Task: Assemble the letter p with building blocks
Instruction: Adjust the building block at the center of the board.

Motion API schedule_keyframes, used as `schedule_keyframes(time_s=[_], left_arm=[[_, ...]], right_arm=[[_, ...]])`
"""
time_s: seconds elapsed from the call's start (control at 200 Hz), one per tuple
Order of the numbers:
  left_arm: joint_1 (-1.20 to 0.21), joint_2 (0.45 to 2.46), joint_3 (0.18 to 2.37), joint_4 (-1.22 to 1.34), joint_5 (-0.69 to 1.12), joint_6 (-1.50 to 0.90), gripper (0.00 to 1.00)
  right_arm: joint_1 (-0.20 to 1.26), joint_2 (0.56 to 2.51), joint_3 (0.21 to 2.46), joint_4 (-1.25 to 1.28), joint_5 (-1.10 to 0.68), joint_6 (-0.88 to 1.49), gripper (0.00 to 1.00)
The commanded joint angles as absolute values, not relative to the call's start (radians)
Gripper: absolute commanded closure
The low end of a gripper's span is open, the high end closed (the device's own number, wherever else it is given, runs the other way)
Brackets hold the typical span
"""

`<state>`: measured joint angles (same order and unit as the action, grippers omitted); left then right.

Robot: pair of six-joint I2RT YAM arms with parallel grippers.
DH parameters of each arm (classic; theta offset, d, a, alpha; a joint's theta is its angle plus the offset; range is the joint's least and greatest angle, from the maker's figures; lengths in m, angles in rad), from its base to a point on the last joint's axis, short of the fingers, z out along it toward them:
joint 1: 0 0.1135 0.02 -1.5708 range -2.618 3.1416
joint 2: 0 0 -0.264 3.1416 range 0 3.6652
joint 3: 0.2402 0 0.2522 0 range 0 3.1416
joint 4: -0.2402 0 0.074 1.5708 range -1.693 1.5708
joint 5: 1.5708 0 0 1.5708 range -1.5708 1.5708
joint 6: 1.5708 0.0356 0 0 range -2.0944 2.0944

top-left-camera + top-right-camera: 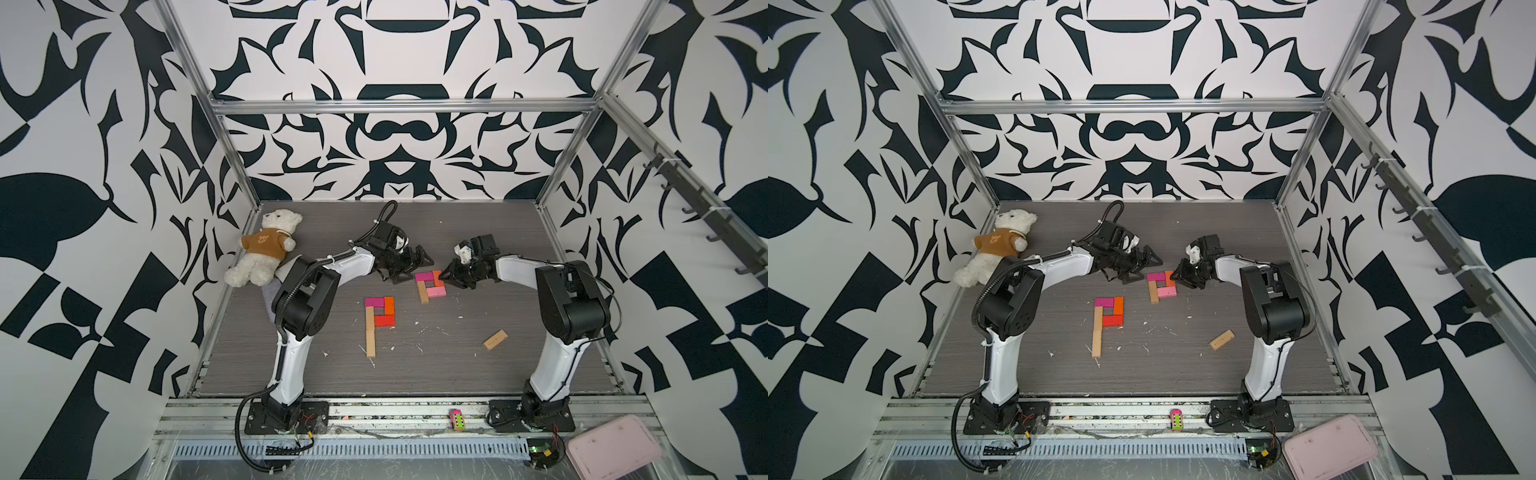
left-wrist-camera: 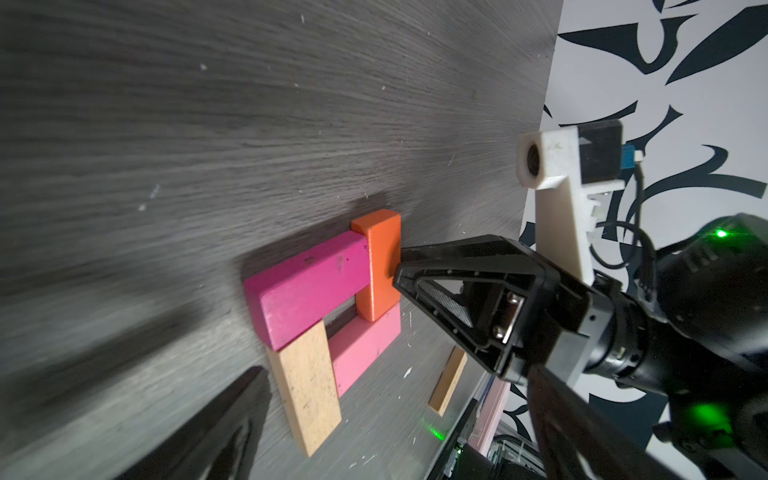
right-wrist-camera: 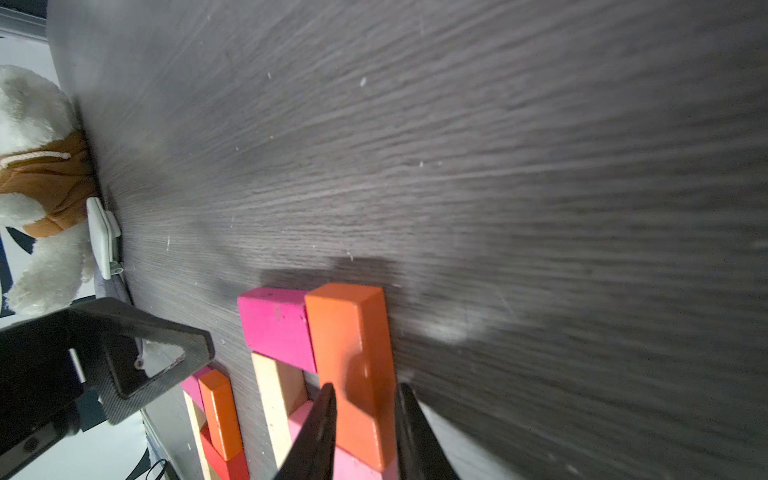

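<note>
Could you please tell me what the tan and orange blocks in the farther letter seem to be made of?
The tan block: likely bare unfinished wood, matte with dark flecks. The orange block: probably painted wood, smooth satin coat with a soft sheen; core hidden.

We see a dark pink block [image 2: 307, 286], an orange block [image 2: 380, 266], a tan block [image 2: 307, 390] and a red block [image 1: 384, 321] on the grey streaky table [image 1: 436, 365], black-and-white swirly walls [image 1: 395, 41] and a white bear [image 1: 251, 272] in a brown shirt [image 1: 266, 243].
</note>
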<state>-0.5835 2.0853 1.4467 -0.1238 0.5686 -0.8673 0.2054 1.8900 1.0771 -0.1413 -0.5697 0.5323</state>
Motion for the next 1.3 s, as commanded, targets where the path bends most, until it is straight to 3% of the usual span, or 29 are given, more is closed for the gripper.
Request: schedule_keyframes(time_s=[0.0, 0.165, 0.335, 0.47, 0.535, 1.295], left_arm=[[-0.579, 2.018, 1.446, -0.178, 0.557, -0.805, 0.01], [-0.579, 1.913, 1.376, -0.191, 0.55, -0.754, 0.01], [-0.58, 1.779, 1.27, -0.198, 0.527, -0.715, 0.01], [-0.579, 1.695, 1.204, -0.211, 0.511, -0.69, 0.01], [-0.58, 1.669, 1.184, -0.22, 0.508, -0.683, 0.01], [-0.578, 1.658, 1.146, -0.198, 0.516, -0.697, 0.01]], right_arm=[[0.212, 1.822, 1.132, -0.151, -0.598, 0.539, 0.7], [0.212, 1.825, 1.19, -0.188, -0.569, 0.537, 0.69], [0.214, 1.889, 1.289, -0.278, -0.494, 0.534, 0.77], [0.224, 1.95, 1.382, -0.355, -0.447, 0.515, 0.95], [0.236, 1.974, 1.418, -0.382, -0.429, 0.503, 0.99], [0.299, 2.11, 1.558, -0.512, -0.35, 0.431, 1.0]])
